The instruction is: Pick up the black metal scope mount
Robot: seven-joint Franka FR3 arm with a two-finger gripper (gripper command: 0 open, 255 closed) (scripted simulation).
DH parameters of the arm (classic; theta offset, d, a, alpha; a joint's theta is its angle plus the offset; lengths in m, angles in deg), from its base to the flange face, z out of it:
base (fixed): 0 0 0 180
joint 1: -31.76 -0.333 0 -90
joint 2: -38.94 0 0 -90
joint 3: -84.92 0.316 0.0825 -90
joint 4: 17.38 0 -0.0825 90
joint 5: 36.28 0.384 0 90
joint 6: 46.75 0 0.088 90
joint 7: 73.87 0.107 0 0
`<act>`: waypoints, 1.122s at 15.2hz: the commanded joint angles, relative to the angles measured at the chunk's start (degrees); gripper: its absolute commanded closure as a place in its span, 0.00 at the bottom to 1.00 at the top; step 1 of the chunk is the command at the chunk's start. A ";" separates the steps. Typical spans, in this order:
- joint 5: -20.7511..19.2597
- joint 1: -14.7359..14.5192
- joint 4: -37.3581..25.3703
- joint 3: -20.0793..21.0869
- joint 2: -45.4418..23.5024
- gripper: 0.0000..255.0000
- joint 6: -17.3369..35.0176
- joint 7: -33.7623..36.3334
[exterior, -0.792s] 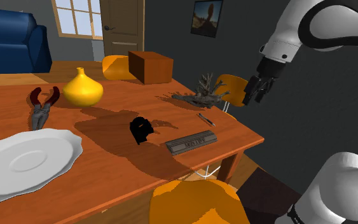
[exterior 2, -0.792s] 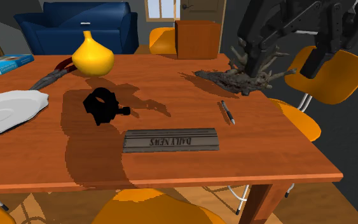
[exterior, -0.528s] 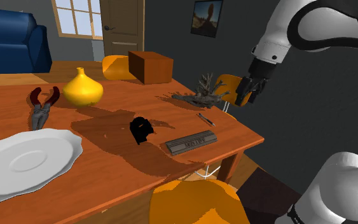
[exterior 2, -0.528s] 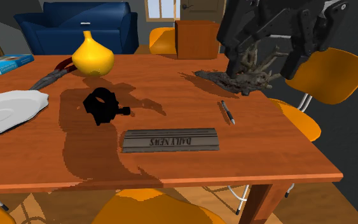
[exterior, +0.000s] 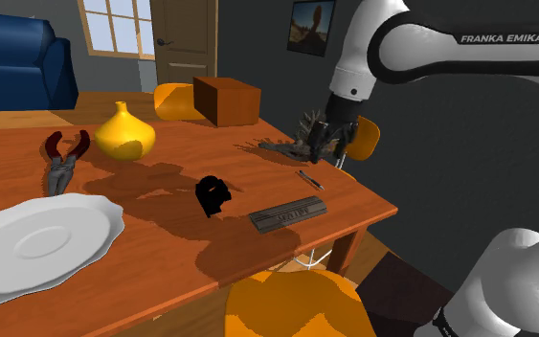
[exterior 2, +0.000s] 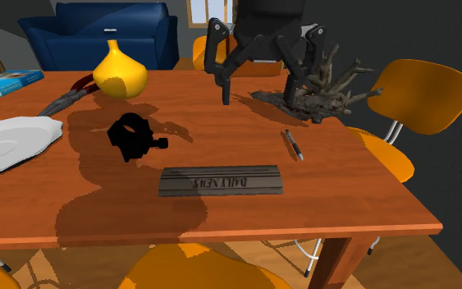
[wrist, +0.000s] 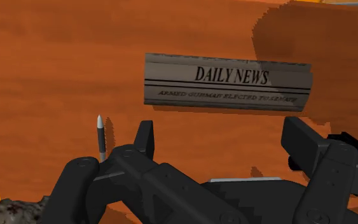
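The gripper (exterior 2: pixel 258 97), jaws apart, hangs over the tabletop (exterior 2: pixel 221 139) beside the driftwood (exterior 2: pixel 327 90), well apart from the black scope mount (exterior 2: pixel 132 136). Its knobbly shape could twist out of an off-centre pinch.

The white arm (exterior: pixel 420 43) stretched across the shoulder view's upper right, wrist angled down. Its black tool (exterior: pixel 317 146) hung with fingers spread apart, clasping nothing.
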 commanded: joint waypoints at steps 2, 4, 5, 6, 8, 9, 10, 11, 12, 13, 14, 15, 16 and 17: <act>-0.77 -0.22 -4.61 2.70 -6.59 0.00 1.25 3.46; -1.70 -0.38 -7.95 4.34 -11.09 0.00 1.83 5.75; -2.29 -0.51 -9.74 5.10 -13.39 0.00 2.03 6.92; -2.94 -0.68 -11.61 5.82 -15.73 0.00 2.16 8.11; -4.45 -1.14 -15.61 7.15 -20.53 0.00 2.20 10.52; -5.30 -1.45 -17.75 7.73 -22.98 0.00 2.10 11.73; -6.21 -1.84 -19.99 8.26 -25.48 0.00 1.92 12.94; -7.15 -2.27 -22.33 8.73 -28.01 0.00 1.65 14.12; -8.13 -2.78 -24.78 9.15 -30.59 0.00 1.29 15.29; -9.14 -3.39 -27.36 9.47 -33.20 0.00 0.83 16.42; -10.15 -4.07 -30.07 9.72 -35.86 0.00 0.27 17.50; -11.17 -4.84 -32.93 9.90 -38.57 0.00 -0.39 18.53; -12.19 -5.68 -35.95 10.01 -41.33 0.00 -1.16 19.50; -13.18 -6.62 -39.17 10.04 -44.15 0.00 -2.05 20.40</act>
